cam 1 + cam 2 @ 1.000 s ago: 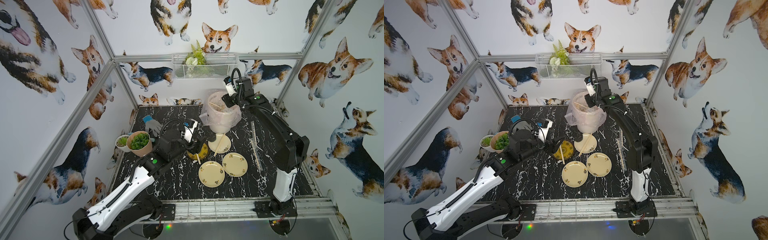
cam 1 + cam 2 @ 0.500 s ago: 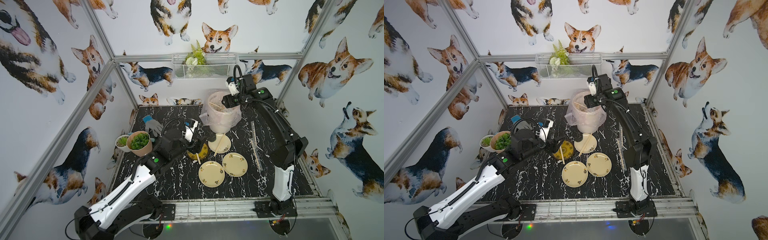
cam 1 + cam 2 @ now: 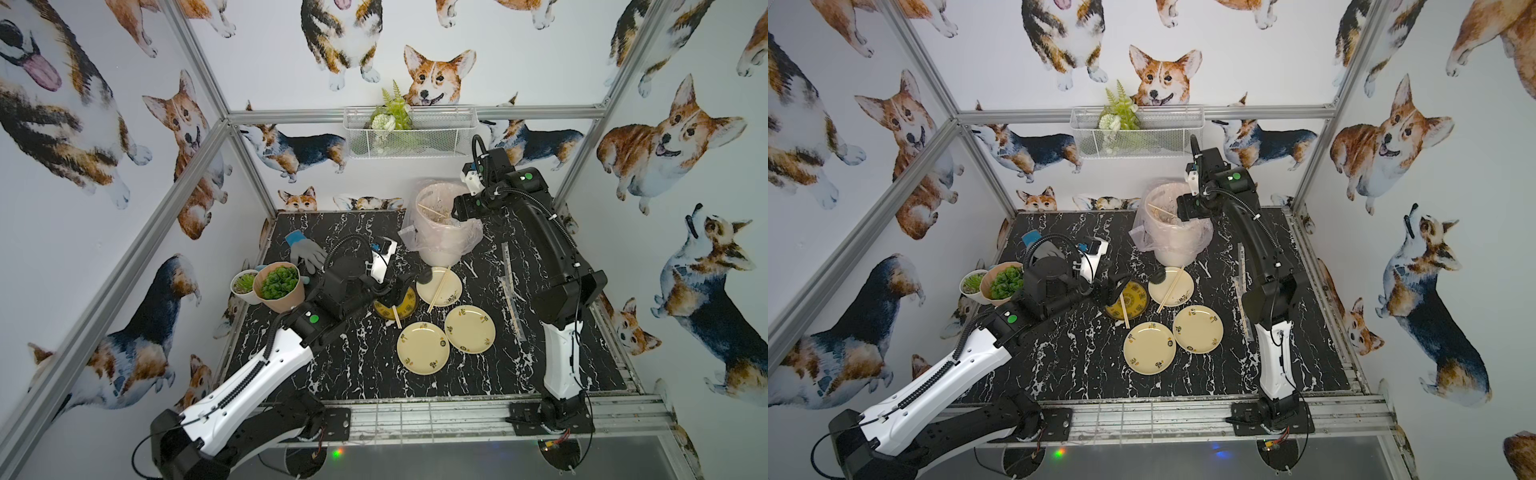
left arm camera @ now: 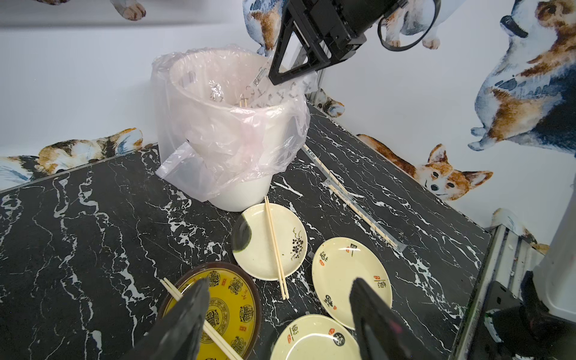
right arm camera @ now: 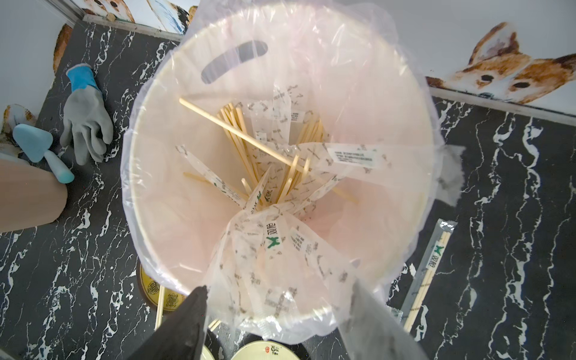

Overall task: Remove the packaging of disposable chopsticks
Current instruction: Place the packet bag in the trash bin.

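My right gripper [image 5: 279, 285] hovers open over the lined bin [image 3: 440, 245]. A clear printed sleeve of packaging [image 5: 274, 249] drapes loosely between its spread fingers and down into the bin, and it also shows in the left wrist view as packaging [image 4: 265, 78]. The bin holds several bare chopsticks [image 5: 237, 134] and empty sleeves. My left gripper [image 4: 279, 282] is open and empty above a yellow plate [image 4: 237, 299] with a chopstick pair [image 4: 174, 290] across it. Another pair [image 3: 439, 289] lies on a cream plate [image 3: 451, 282]. Wrapped chopsticks [image 3: 509, 286] lie at the table's right.
Two bare cream plates [image 3: 423, 348] [image 3: 469, 329] sit toward the front. Potted plants [image 3: 279, 286], a grey glove [image 3: 305, 253] and a blue trowel [image 5: 40, 149] crowd the left rear. A wire basket [image 3: 409, 133] hangs on the back wall above the bin.
My right gripper's jaws have spread apart over the bin, and the sleeve now hangs slack between them. The left arm has stayed put.
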